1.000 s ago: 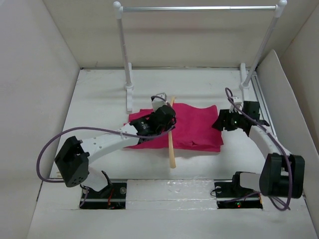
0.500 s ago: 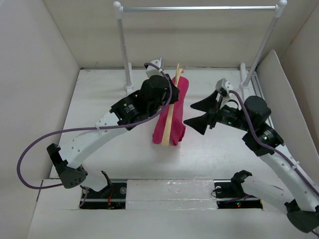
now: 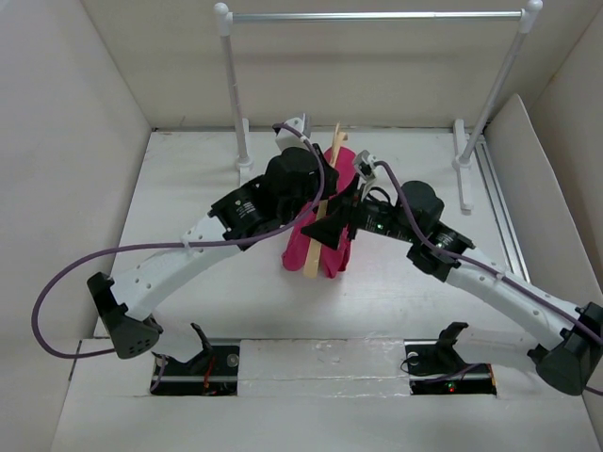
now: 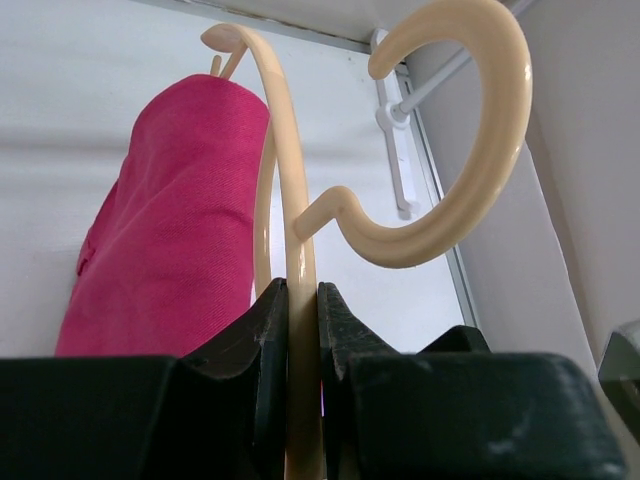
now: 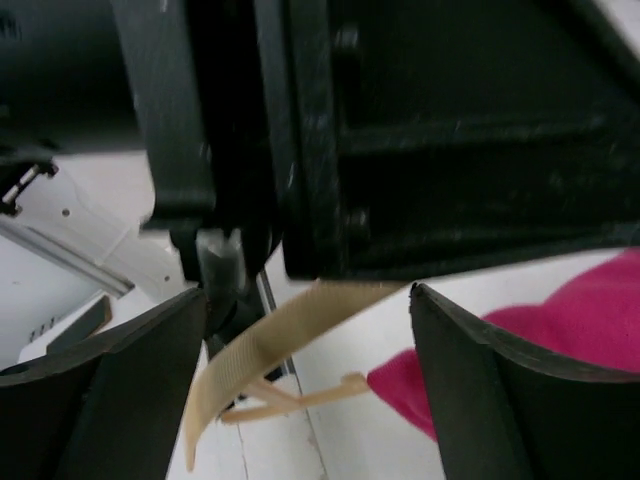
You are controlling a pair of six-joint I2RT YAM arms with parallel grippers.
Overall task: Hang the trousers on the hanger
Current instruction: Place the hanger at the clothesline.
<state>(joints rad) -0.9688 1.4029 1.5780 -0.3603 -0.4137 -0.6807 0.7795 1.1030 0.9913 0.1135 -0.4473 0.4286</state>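
Over the middle of the white table (image 3: 188, 179), the left gripper (image 4: 302, 300) is raised off the surface and closed hard on the hanger (image 4: 283, 150). Its two black fingers (image 4: 262, 330) pinch the tan neck just below the hook (image 4: 495, 130), with no gap to either side of the wood.

The trousers (image 4: 170, 230) are draped over the hanger in a folded magenta bundle. In the left wrist view they hang at 9 o'clock of the neck. From above, hanger and trousers make a narrow strip running from 12 to 6 o'clock, well short of the metal rail frame (image 3: 377, 15) at the table's 12 o'clock edge.

The right gripper (image 5: 308, 340) has its jaws spread fully wide and holds nothing. In the top view it sits right against the hanging bundle on its 3 o'clock side, though contact cannot be judged. Its own camera looks between the two dark fingers (image 5: 100, 390) at the black body of the left gripper, with a ribbed tan piece of hanger below it and magenta cloth at 4 o'clock.
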